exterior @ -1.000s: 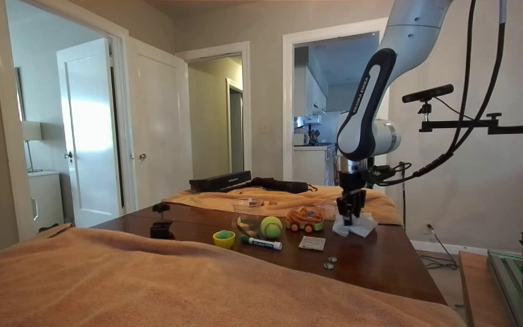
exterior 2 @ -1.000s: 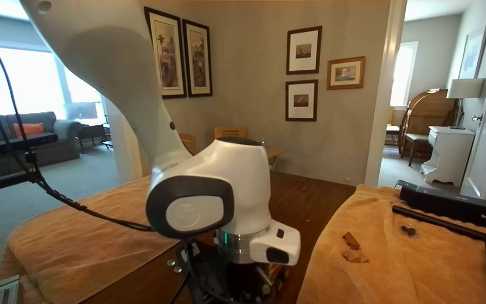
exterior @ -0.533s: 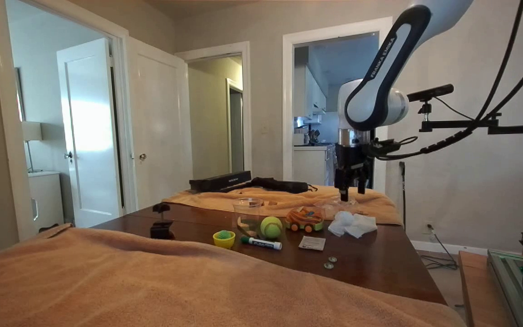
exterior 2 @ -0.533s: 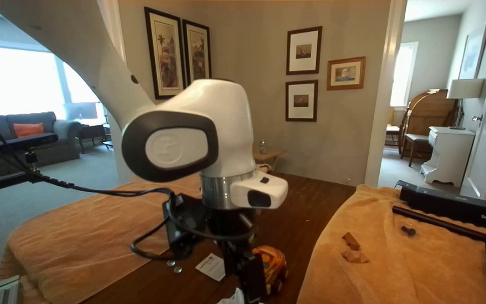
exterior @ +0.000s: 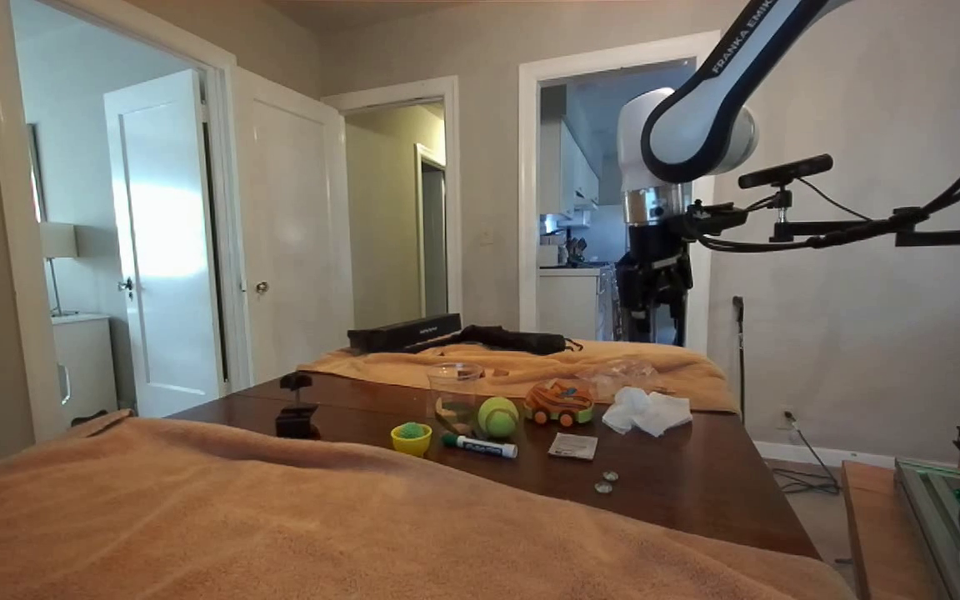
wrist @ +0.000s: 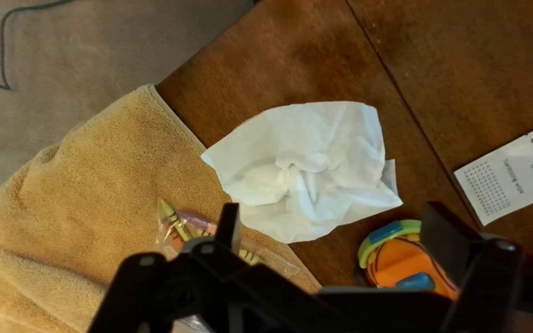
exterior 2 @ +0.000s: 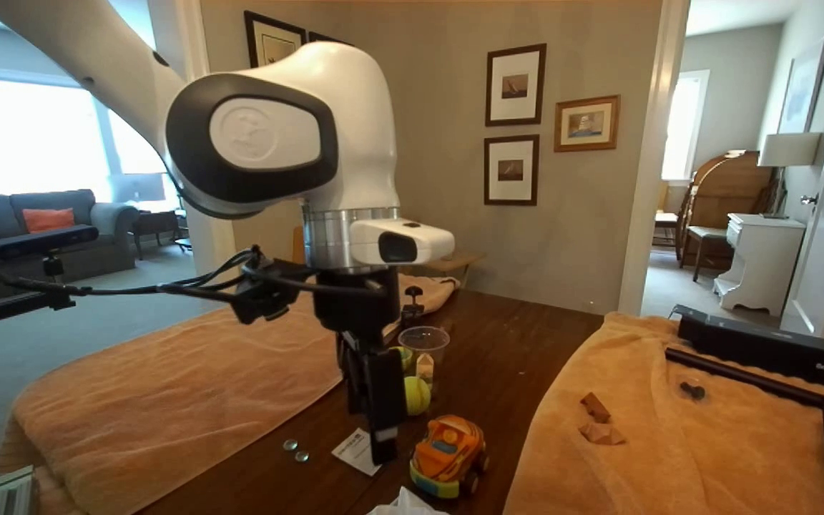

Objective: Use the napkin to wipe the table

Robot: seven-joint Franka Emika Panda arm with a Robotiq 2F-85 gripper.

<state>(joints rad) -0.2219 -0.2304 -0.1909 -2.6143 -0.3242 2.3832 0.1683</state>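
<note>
Gripper (wrist: 331, 217): you have it spread wide, its fingers (wrist: 228, 224) standing far apart in your wrist view; it hangs well above the table (exterior: 705, 492).
Napkin (wrist: 303, 175): you find it crumpled near the corner where the far towel (wrist: 118, 185) meets the table's bare side edge. Most of it is on the table; looking down through the wrist view, you see one side overlap the towel's border.
Far towel: it covers the table's far edge as you look in an exterior view, with a black box (exterior: 405, 335) on it.
Crayons (wrist: 176, 219): in a clear bag (wrist: 278, 261) on the far towel, just beside the napkin, partly hidden from you by one finger.
Toy car (exterior: 559, 406): orange, standing on its wheels near the far towel's edge, between the napkin and the tennis ball (exterior: 498, 417).
Clear cup (exterior: 457, 385): upright close to the tennis ball; you cannot tell whether the two touch.
Packet (wrist: 511, 175): white, printed "UNITED", lying flat on the table, well in from the bare side edge.
Near towel (exterior: 238, 517): it covers the table's opposite edge.
Two shiny beads (exterior: 603, 487): between the packet and the near towel's edge.
Marker (exterior: 482, 447): on its side between the tennis ball and the near towel's edge, its green cap just beside the upright yellow cup (exterior: 409, 446).
</note>
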